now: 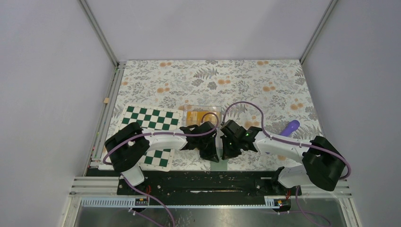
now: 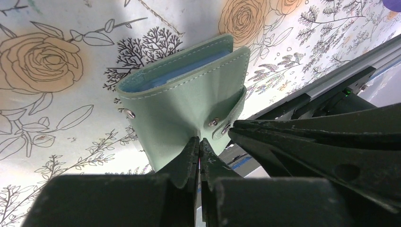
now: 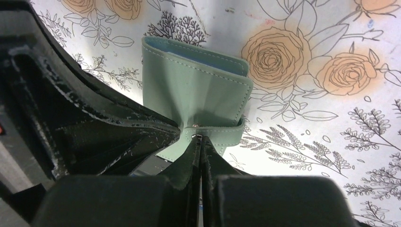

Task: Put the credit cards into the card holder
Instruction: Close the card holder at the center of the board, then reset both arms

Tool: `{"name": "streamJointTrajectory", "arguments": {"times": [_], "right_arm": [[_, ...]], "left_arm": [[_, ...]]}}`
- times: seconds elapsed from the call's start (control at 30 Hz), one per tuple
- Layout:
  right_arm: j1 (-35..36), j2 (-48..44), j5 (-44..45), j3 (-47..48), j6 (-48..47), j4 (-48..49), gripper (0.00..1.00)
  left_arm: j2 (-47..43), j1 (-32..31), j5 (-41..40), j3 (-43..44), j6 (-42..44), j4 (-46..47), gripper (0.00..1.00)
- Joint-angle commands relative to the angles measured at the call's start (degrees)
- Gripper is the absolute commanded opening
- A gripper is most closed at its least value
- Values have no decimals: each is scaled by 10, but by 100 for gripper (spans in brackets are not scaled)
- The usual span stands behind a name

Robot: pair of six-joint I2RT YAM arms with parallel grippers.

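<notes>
Left gripper (image 2: 198, 144) and right gripper (image 3: 200, 139) are both shut empty at the green card holder (image 2: 184, 94), near centre; cards (image 1: 201, 116) lie just beyond, apparently none loaded yet.

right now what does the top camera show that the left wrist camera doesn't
Only the top view: the chequered board and the orange-yellow credit cards lying beyond the arms, plus both whole arms. Only the left wrist view: the mint-green card holder close up, with its blue lining and snap studs, and the left tool shut empty over its face. Both: the right tool meeting the left one at the holder, and the floral table cover.
</notes>
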Motion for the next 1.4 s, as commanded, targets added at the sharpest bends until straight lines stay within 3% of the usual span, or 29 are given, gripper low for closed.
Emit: {"name": "streamJointTrajectory", "arguments": {"times": [0.0,0.6,1.0,1.1,1.13,1.27,1.3,1.33,1.37], "right_arm": [[6,15,-12,10,-5,26,0],[6,69,2,2,-14,35,0],[7,137,22,-15,-22,36,0],[7,110,31,-10,-24,27,0],[7,91,36,-3,-26,14,0],[5,-1,50,35,-25,-32,0],[4,-22,52,46,-26,-45,6],[0,-48,58,56,-27,-56,18],[-2,-70,67,65,-28,-66,25]], "left_arm": [[-5,-2,-3,15,6,4,0],[-31,-3,-9,3,4,38,4],[18,-6,-29,-3,-10,34,0],[5,-9,-45,-5,5,33,0],[-8,-9,-52,-7,11,33,4],[-102,1,-70,-15,43,46,40],[-123,10,-64,-21,50,55,49],[-148,21,-54,-29,56,69,60],[-172,34,-41,-39,59,86,65]]}}
